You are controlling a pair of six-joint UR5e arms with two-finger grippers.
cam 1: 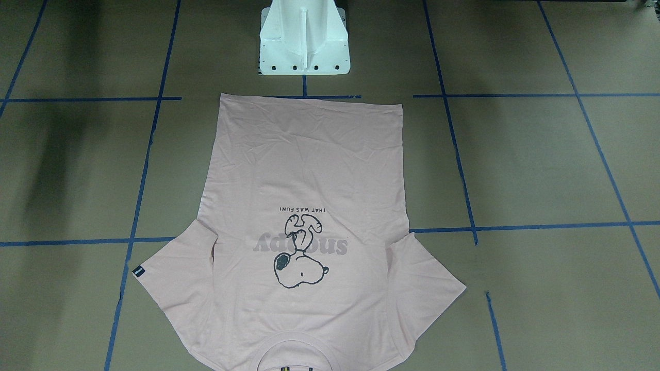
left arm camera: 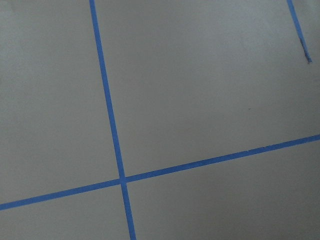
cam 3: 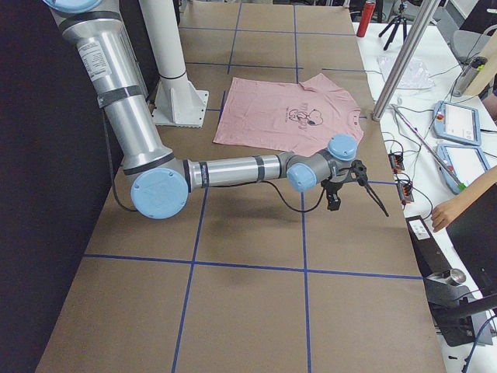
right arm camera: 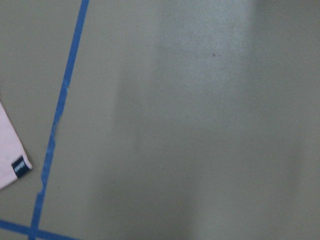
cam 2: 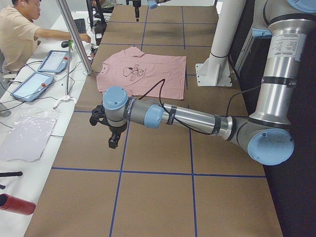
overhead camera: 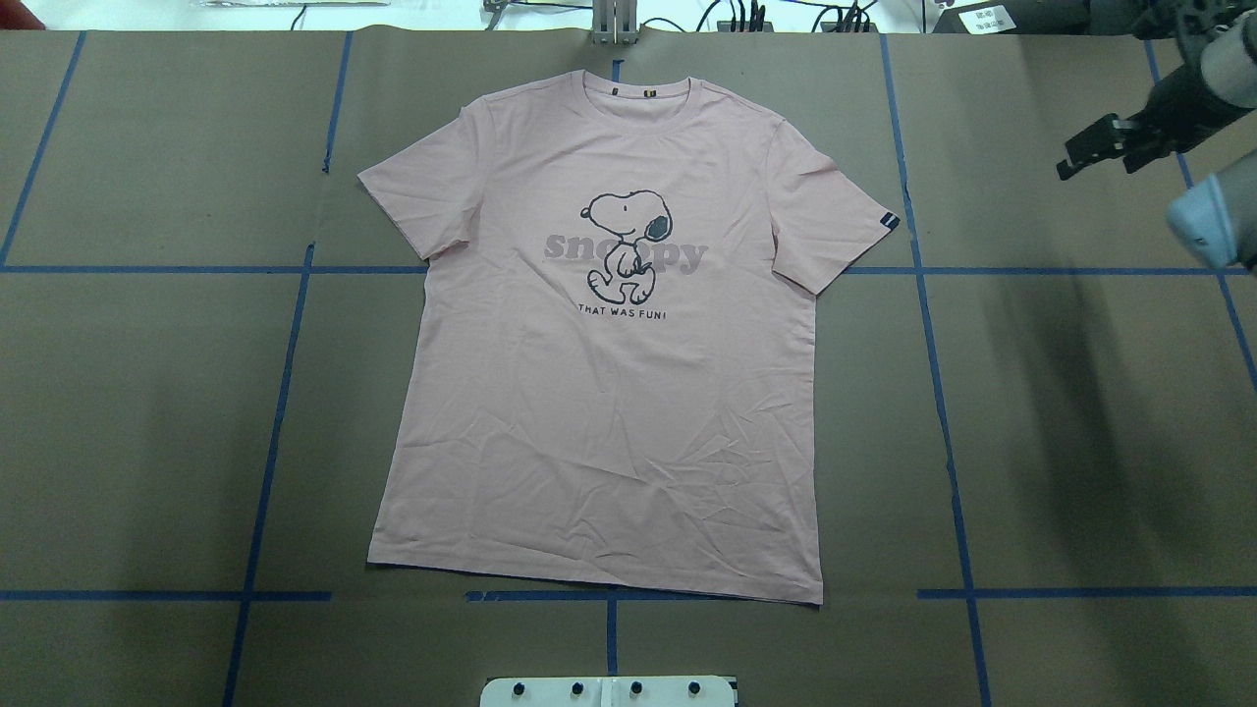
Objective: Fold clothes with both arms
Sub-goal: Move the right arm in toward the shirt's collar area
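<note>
The pale pink T-shirt (overhead camera: 599, 412) lies flat and face up in the middle of the table, collar at the far edge and both sleeves spread out. Its dog print (overhead camera: 628, 245) and dark sleeve tag (overhead camera: 889, 221) both show. It also appears in the front view as the same T-shirt (cam 1: 309, 170). My right gripper (overhead camera: 1105, 157) hovers off the shirt's right sleeve, apart from it, fingers spread and holding nothing. In the right wrist view only the sleeve corner (right arm camera: 7, 160) shows. My left gripper (cam 2: 104, 132) hangs over bare table well to the shirt's left; it is open and holds nothing.
The white pedestal (cam 1: 304, 46) stands just behind the shirt's hem. Blue tape lines (left arm camera: 112, 130) cross the brown table cover. A seated person (cam 2: 19, 34), tablets (cam 2: 32, 85) and a red bottle (cam 2: 17, 204) are beyond the far edge. A hand (cam 3: 446, 214) rests near that edge.
</note>
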